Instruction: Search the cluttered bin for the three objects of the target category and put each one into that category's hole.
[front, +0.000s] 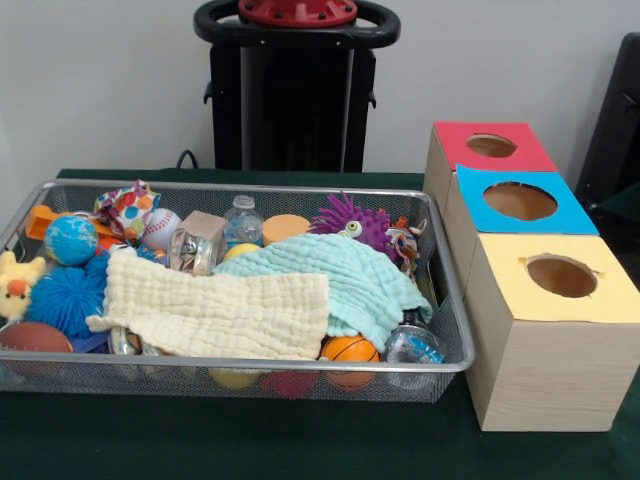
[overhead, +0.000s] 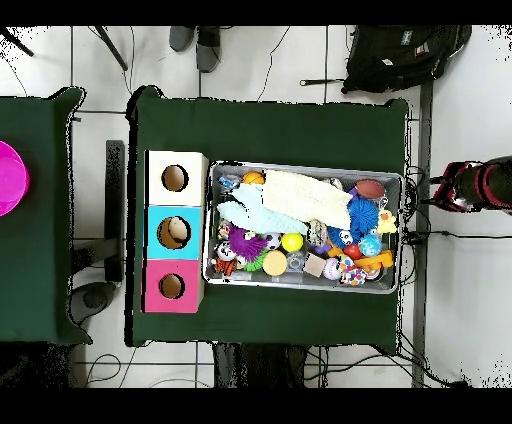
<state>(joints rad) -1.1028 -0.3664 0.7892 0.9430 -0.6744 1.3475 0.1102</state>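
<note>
The silver wire-mesh bin (front: 240, 365) stands on the green table, full of toys; it also shows in the overhead view (overhead: 300, 167). A yellow plush chick (front: 15, 285) with an orange beak sits at the bin's left end, and appears in the overhead view (overhead: 386, 222). A small orange, black and white thing (front: 405, 245) peeks out beside a purple spiky ball (front: 350, 220); I cannot tell what it is. The red-topped box's round hole (front: 491, 146) is the farthest of three, and shows in the overhead view (overhead: 171, 286). The gripper shows only in the overhead view.
A cream cloth (front: 220, 310) and a mint cloth (front: 340, 280) cover the bin's middle. Blue spiky ball (front: 65, 295), globe ball (front: 70, 240), baseball (front: 160, 228) and small basketball (front: 350, 350) lie around them. Blue-topped hole (front: 520, 201) adjoins the red one, and yellow-topped hole (front: 561, 276) the blue one. The robot's pedestal (front: 295, 90) stands behind.
</note>
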